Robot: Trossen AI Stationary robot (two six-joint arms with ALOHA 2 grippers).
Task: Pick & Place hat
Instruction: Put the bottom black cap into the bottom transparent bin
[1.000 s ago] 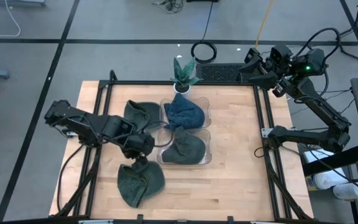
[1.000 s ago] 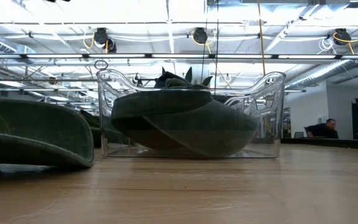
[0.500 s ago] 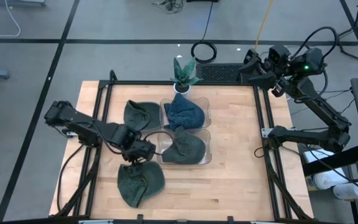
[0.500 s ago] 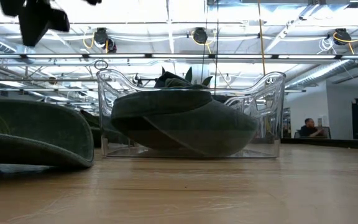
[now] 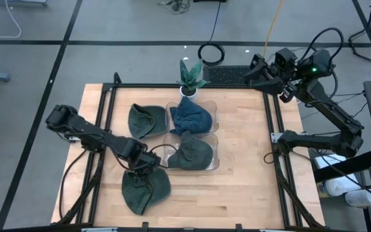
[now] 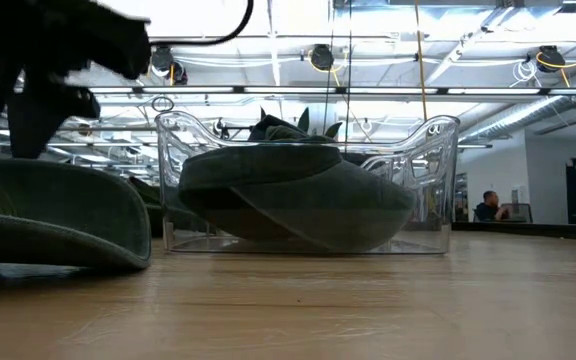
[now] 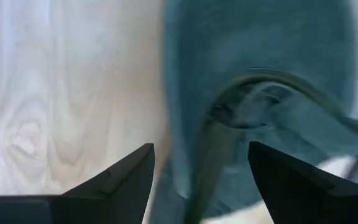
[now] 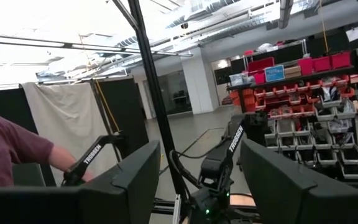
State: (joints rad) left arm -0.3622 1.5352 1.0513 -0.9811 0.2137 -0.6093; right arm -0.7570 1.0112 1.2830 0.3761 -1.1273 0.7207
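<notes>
Near the front of the wooden table (image 5: pixel 243 148), the left gripper (image 5: pixel 145 169) hovered with its fingers spread wide just above a dark green hat (image 5: pixel 145 191) lying flat on the wood. Another green hat (image 5: pixel 190 153) sat in the clear bin (image 5: pixel 216 154) just beside it. The right gripper (image 5: pixel 255 69) waited, spread open, beyond the table's far right corner.

Left gripper (image 5: pixel 144 169) low over table, fingers spread, right gripper (image 5: pixel 255 69) raised, spread
</notes>
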